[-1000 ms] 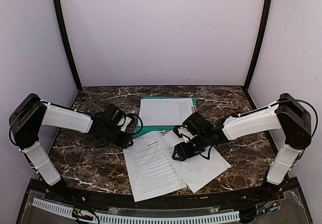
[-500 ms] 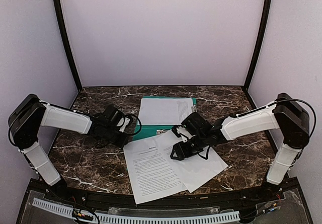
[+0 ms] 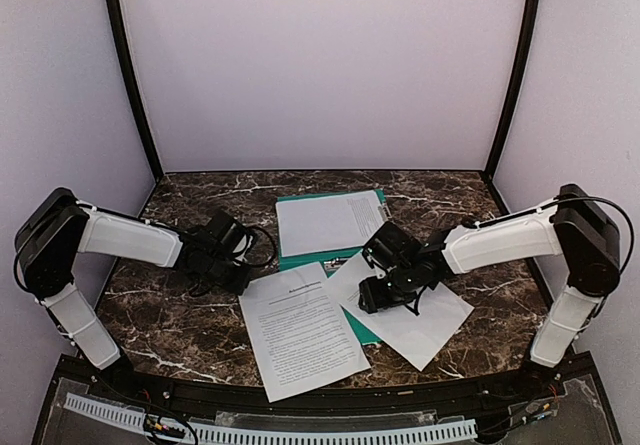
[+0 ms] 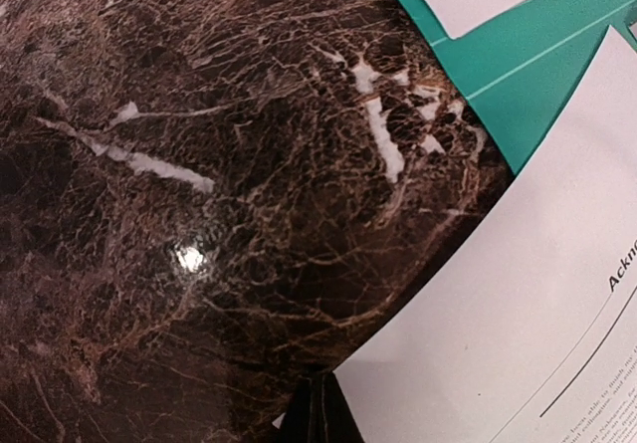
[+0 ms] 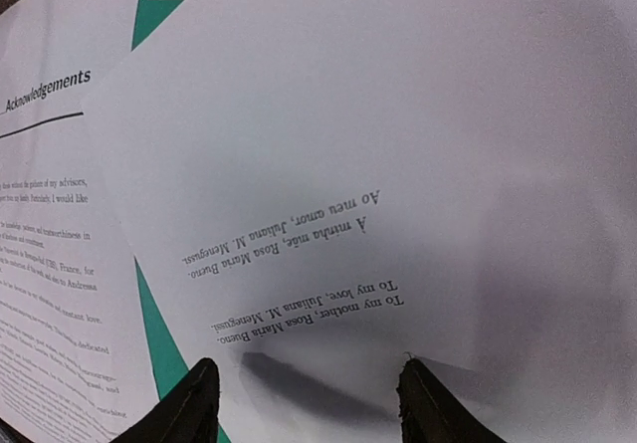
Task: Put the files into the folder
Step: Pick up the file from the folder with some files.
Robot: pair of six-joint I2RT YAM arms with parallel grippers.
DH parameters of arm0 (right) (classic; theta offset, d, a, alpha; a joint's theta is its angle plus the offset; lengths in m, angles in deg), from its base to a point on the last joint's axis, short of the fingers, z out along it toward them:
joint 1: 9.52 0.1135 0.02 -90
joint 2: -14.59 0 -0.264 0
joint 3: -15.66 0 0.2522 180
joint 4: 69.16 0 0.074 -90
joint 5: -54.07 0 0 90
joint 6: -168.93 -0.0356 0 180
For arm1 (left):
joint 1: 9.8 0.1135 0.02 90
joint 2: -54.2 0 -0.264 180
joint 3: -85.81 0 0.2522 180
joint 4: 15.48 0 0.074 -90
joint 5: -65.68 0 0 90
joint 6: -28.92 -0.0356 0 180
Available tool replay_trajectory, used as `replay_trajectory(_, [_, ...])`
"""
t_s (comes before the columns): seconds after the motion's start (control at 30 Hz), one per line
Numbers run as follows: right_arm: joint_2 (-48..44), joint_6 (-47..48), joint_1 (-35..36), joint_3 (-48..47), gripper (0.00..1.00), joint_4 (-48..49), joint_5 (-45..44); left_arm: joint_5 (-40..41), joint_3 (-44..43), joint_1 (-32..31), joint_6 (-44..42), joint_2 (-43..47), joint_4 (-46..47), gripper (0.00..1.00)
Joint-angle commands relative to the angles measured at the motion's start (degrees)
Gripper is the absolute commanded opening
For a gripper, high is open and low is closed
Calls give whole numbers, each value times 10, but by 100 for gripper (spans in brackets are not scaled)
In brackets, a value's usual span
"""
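Observation:
The teal-green folder [image 3: 305,258] lies flat at the table's middle, with a white sheet [image 3: 328,222] on its far part. A printed sheet headed "Acknowledgements" [image 3: 300,335] lies in front of it, overlapping its near edge. A second sheet [image 3: 420,320] with a few lines of text lies to the right. My left gripper [image 3: 240,270] is shut, its tips [image 4: 320,413] at the left edge of the "Acknowledgements" sheet [image 4: 518,314], with the folder [image 4: 518,75] beyond. My right gripper [image 3: 385,295] is open, low over the second sheet [image 5: 398,114], its jaws [image 5: 314,403] straddling bare paper. A teal sliver [image 5: 159,343] shows between the sheets.
The dark marbled table [image 3: 170,315] is boxed in by pale walls on three sides with black posts [image 3: 130,75] at the back corners. A white slotted rail [image 3: 260,433] runs along the near edge.
The right gripper has moved right and the second sheet has slid right with it, baring a teal strip between the sheets. The left gripper and the "Acknowledgements" sheet have shifted slightly left.

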Motion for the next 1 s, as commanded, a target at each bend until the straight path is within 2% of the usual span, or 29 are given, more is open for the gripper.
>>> replay_trajectory(0.0, [-22, 7, 6, 24, 62, -45, -16, 55, 13, 4, 35, 1, -97, 1])
replay_trajectory(0.2, [-37, 36, 75, -5, 69, -25, -14, 31, 25, 3, 64, 58, -99, 6])
replay_trajectory(0.6, [55, 22, 157, -78, 68, -48, -14, 2, 51, 3, 75, 85, -90, 5])
replay_trajectory(0.77, [95, 22, 175, -110, 59, -89, -33, -8, 55, 3, 76, 85, -86, 4])
replay_trajectory(0.97, [126, 20, 193, -140, 35, -126, -55, -38, 74, 2, 88, 100, -70, 4])
